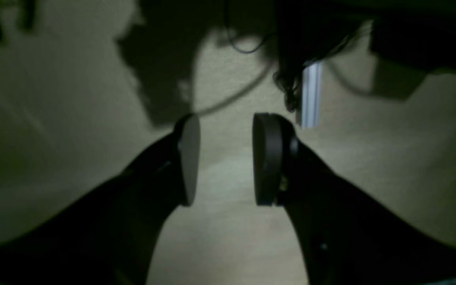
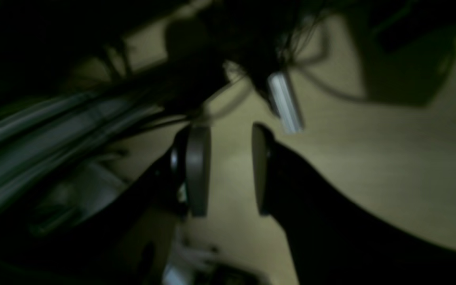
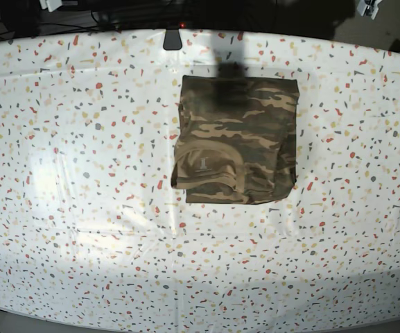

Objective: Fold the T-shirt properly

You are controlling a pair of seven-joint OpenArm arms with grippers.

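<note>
- Base view shows the T-shirt (image 3: 236, 139) folded into a compact camouflage rectangle, lying flat on the speckled table (image 3: 82, 173), towards the far edge and slightly right of centre. Its tan neck patch faces up near the front-left corner.
- Neither arm appears in this view, so you cannot see either one relative to the shirt.
- Left wrist view shows the left gripper (image 1: 226, 158) with its pads apart and nothing between them, over a plain beige surface.
- Right wrist view, which is blurred, shows the right gripper (image 2: 230, 170) likewise parted and empty.
- Judging from this, the fold looks finished.
- The front-left edge bulges slightly beyond the rectangle; any further tug there could loosen the layers.
- If you bring an arm back over the table, a finger could snag the top fold.
</note>
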